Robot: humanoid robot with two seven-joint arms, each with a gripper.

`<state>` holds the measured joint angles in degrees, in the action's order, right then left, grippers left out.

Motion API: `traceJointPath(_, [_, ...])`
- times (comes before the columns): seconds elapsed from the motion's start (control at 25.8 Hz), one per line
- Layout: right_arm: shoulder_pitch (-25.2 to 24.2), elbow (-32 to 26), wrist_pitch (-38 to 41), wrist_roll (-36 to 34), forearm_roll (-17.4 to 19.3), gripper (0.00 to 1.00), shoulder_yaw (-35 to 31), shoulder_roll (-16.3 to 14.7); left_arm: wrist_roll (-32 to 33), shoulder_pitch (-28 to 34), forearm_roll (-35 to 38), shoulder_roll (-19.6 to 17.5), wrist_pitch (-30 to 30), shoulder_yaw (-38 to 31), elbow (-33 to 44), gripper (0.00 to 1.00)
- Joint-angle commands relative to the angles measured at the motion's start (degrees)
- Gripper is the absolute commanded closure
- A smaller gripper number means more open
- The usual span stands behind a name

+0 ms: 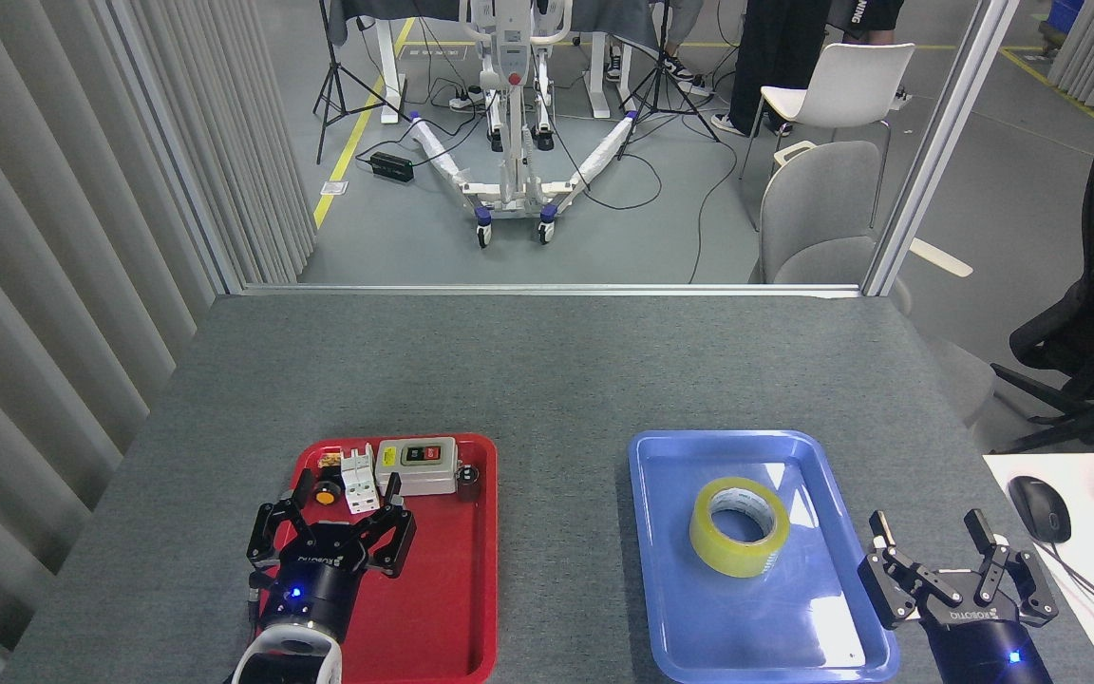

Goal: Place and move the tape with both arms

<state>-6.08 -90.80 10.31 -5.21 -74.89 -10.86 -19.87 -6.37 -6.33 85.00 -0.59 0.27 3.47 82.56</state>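
my right pincer [933,530] hangs spread wide and empty, just off the near right corner of the blue tray [670,617]. up and to its left, apart from the fingers, the tape [739,526] lies flat inside that tray. my left pincer [346,495] is spread too, holding nothing, over the red tray [452,608]. just beyond its tips sit a grey switch box [416,465], white breakers [358,484] and an orange button [325,494]. both trays rest on the grey tabletop [547,370].
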Motion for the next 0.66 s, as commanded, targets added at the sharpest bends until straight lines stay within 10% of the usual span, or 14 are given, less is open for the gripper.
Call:
traceJointPath(0.0, [0.36, 0.00, 0.06, -0.06, 0.01, 0.00, -0.57, 0.10, -0.04, 0.09, -0.01, -0.03, 0.00, -0.04, 0.32, 0.00])
traceJointPath(0.62, [0.36, 0.36, 0.41, -0.06, 0.44, 0.00, -0.39, 0.45, 0.05, 0.00, 0.17, 0.15, 0.52, -0.22, 0.58, 0.00])
